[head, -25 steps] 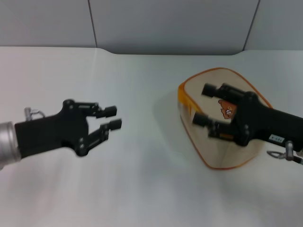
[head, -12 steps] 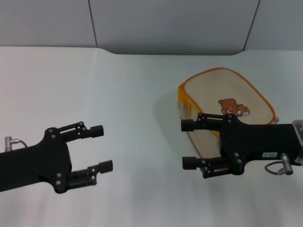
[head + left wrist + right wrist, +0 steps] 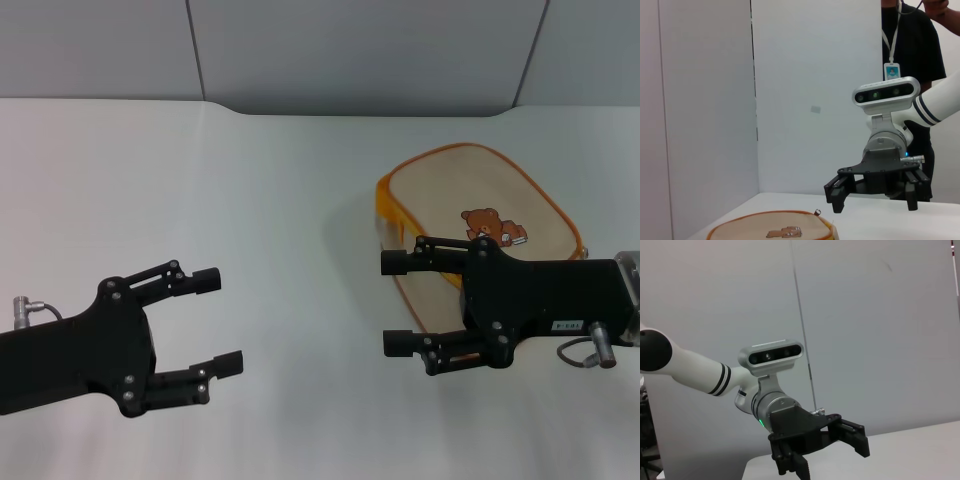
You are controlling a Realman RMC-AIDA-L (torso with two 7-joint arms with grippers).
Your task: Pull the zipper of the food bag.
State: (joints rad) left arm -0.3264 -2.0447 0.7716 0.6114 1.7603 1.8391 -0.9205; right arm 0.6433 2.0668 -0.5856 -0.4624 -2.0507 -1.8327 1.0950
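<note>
The food bag (image 3: 455, 195) lies flat at the right of the white table, beige with orange piping and a brown bear (image 3: 490, 225) on top. The orange zipper (image 3: 384, 210) runs along its rim. A tiny silver pull tab (image 3: 817, 212) sticks up at the bag's edge in the left wrist view. My right gripper (image 3: 390, 303) is open and empty, with its arm over the bag's near edge and its fingertips just past the bag's left side. My left gripper (image 3: 222, 320) is open and empty, well left of the bag.
Grey wall panels (image 3: 360, 50) stand behind the table's far edge. A person in black (image 3: 910, 50) stands beyond the right arm in the left wrist view. The right wrist view shows only the left gripper (image 3: 832, 447) against the wall.
Over the last second both arms drew back toward me. The right gripper moved off the top of the bag to its near edge. The left gripper opened wider. Little moved in the last half second.
</note>
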